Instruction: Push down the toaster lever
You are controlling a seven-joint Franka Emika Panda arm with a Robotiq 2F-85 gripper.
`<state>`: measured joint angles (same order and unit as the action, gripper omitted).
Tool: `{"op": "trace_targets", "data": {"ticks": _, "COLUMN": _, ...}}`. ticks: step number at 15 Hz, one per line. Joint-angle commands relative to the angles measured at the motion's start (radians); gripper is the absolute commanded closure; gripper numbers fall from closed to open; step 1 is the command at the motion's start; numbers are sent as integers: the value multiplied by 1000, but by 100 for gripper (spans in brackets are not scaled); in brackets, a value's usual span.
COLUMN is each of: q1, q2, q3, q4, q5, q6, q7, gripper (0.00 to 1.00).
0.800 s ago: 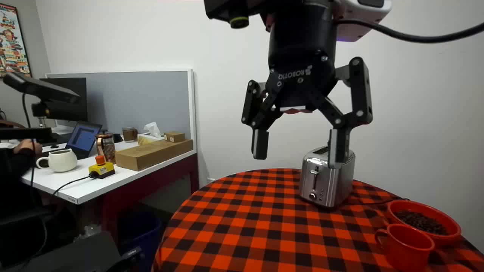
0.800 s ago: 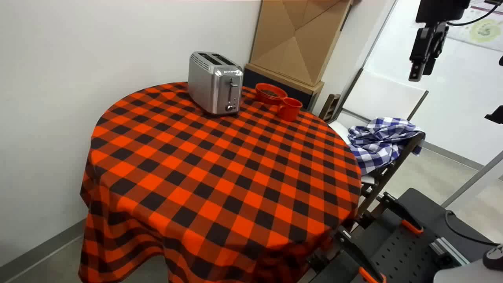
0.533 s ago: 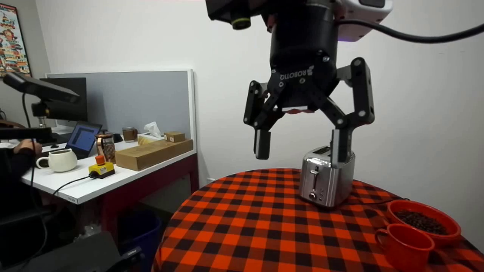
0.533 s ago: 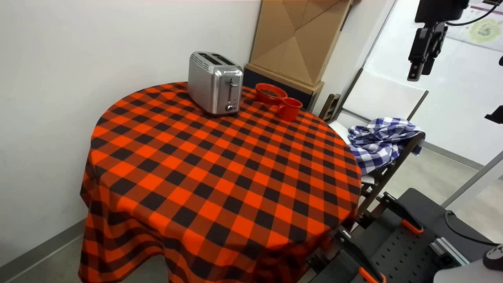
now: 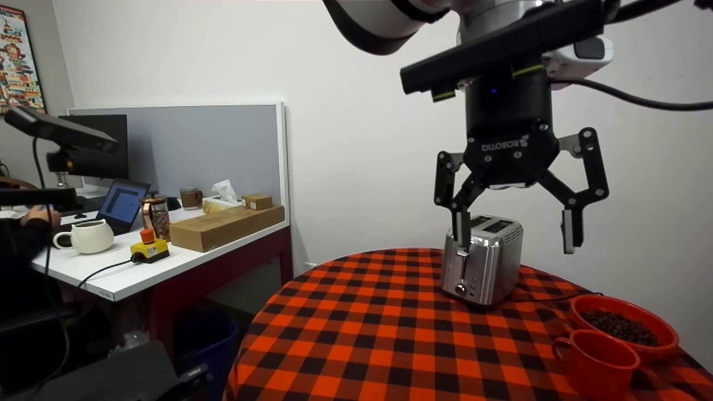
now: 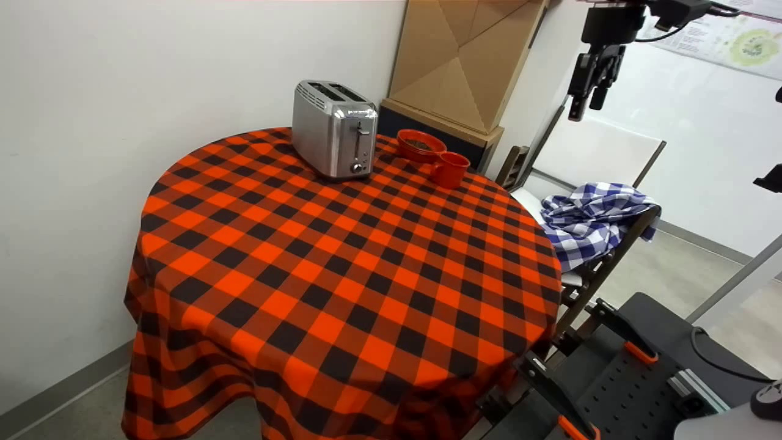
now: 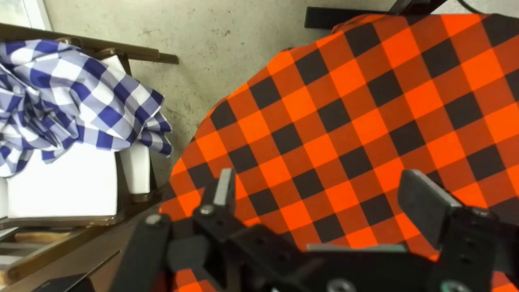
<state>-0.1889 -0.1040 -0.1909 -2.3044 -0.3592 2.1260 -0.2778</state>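
Note:
The silver toaster (image 5: 493, 273) stands upright on the checked tablecloth in both exterior views (image 6: 317, 131). Its lever (image 6: 363, 131) sits near the top of the slot on the front face, above a round knob. In an exterior view the lever (image 5: 463, 254) shows just below one fingertip in the picture. My gripper (image 5: 516, 248) is wide open and empty, high above the table. The exterior view with the whole tabletop shows the gripper (image 6: 586, 110) well apart from the toaster, off to the right. In the wrist view the open fingers (image 7: 316, 173) have only tablecloth beneath; the toaster is out of view there.
A red bowl of dark beans (image 5: 624, 326) and a red mug (image 5: 599, 362) stand on the round table (image 6: 342, 275) near the toaster. A wall is behind it. A chair with a blue-white checked cloth (image 7: 77, 97) stands beside the table. A black cord (image 5: 551, 299) runs from the toaster.
My gripper has moved right and farther from the camera in an exterior view, and left toward the table in the exterior view with the chair. It stays open. The toaster has not moved.

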Motion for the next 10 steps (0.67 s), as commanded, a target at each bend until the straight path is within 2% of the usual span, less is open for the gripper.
{"op": "trace_targets", "data": {"ticks": 1, "q1": 15, "q2": 174, "q3": 11, "q4": 157, "q5": 35, "q6": 45, "q7": 7, "gripper": 0}}
{"op": "trace_targets", "data": {"ticks": 4, "q1": 25, "q2": 277, "q3": 32, "q4": 264, "q5": 92, "q6": 55, "q7": 18, "gripper": 0}}
{"op": "trace_targets", "data": {"ticks": 10, "q1": 37, "q2": 405, "q3": 88, "q4": 449, "q5": 208, "q6": 52, "q7": 10, "gripper": 0}}
